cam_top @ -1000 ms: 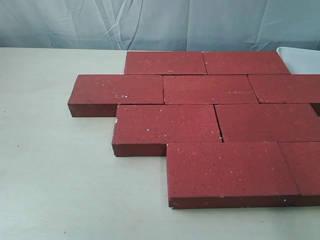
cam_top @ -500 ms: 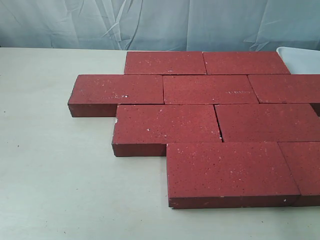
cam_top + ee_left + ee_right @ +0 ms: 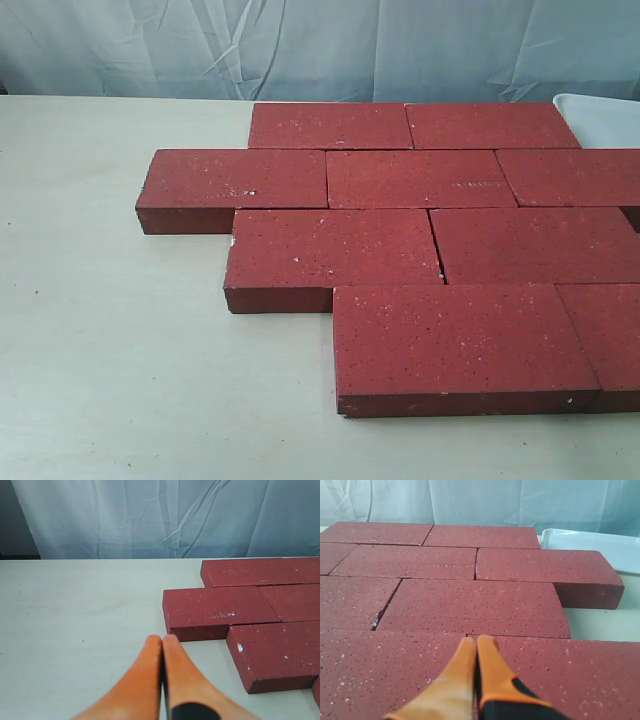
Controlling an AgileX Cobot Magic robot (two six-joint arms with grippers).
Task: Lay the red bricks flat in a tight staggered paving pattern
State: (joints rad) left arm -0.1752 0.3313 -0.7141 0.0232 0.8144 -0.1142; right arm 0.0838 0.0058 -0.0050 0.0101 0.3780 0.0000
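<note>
left of red bricks (image 3: 420, 250), stepped edge: open table (image 3: 110, 350). l hand (image 3: 162, 639), r hand (image 3: 476, 640) both clenched, empty.

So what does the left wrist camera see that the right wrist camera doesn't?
Only the left wrist view: the shut left pincer with a wide stretch of bare table around it, and the stepped outer edge of the bricks. Only the right wrist view: the shut right pincer above the bricks' top faces, and a white tray next to them. Both: red bricks lying flat in staggered rows, and the pale blue curtain behind.
</note>
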